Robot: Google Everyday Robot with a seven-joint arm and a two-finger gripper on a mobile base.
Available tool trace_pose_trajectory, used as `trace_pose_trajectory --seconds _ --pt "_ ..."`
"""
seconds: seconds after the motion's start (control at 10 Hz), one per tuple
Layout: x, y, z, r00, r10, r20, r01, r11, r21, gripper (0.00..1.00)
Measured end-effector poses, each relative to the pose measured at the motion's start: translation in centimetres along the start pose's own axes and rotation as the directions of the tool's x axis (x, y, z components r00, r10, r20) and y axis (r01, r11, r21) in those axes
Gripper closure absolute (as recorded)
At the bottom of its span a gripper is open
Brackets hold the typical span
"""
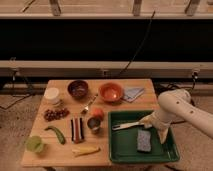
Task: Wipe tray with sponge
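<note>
The dark green tray lies on the front right corner of the wooden table. The grey-blue sponge lies flat inside it, right of centre. A white utensil lies across the tray's back part. My white arm reaches in from the right, and my gripper hangs over the tray's right side, just right of the sponge and apart from it. It holds nothing that I can see.
On the table to the left are a brown bowl, an orange bowl, a folded light blue cloth, a white cup, a dark striped block, a can and a banana.
</note>
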State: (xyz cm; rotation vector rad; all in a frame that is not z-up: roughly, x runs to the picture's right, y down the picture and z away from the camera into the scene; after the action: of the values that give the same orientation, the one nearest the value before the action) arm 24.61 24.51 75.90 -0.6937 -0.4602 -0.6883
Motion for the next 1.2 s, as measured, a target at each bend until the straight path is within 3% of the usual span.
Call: trace_pose_trajectory --seconds 0.7,0.8,1.0,1.2 --pt "-0.9 0.2 3.4 0.998 -0.052 0.021 0.053 0.997 -0.047 0.22" --pt "-0.9 0.2 3.7 0.998 -0.055 0.019 0.056 0.997 -0.055 0.27" --pt "-0.9 0.2 3.9 0.999 -0.054 0.004 0.055 0.997 -0.060 0.47" --pt "-0.3 0.4 2.8 0.999 -0.042 -0.020 0.041 0.998 -0.047 0.67"
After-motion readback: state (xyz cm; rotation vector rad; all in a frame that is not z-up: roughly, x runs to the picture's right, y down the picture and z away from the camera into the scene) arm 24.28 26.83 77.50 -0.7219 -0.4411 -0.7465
